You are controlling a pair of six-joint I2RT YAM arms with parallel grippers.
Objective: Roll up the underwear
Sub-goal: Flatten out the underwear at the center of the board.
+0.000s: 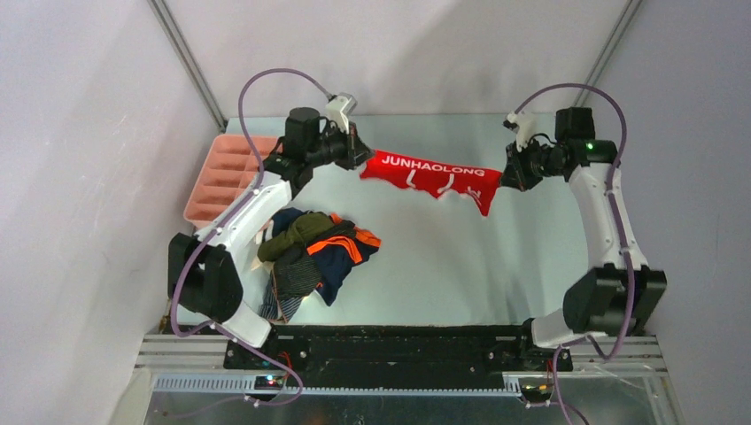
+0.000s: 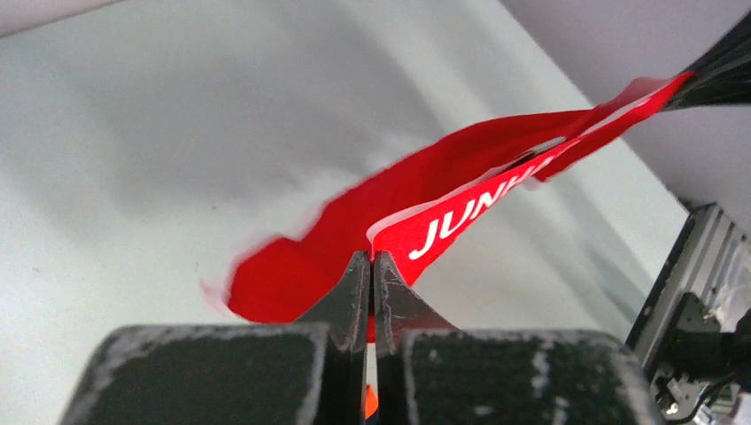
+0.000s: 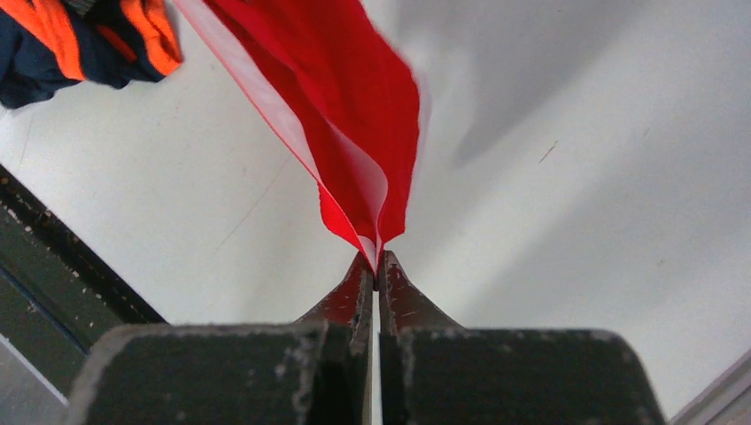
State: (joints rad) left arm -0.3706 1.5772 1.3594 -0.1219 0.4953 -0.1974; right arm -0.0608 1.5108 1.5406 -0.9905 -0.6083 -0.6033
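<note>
Left gripper [image 2: 372,258], right gripper [image 3: 379,262] pinch red underwear [image 1: 432,174], seemingly aloft.

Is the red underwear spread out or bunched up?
Spread out: the red underwear hangs stretched between the left gripper and right gripper, each pinching one end.

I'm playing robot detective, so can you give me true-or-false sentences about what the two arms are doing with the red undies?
1. The left gripper and the right gripper both pinch the red underwear. True.
2. The red underwear lies flat on the table. False: it hangs stretched between the two grippers, off the table.
3. White letters run along its band. True.
4. The pink tray sits on the right side. False: it sits on the left side.
5. The other underwear is in the pink tray. False: it is heaped on the table, outside the tray.
</note>
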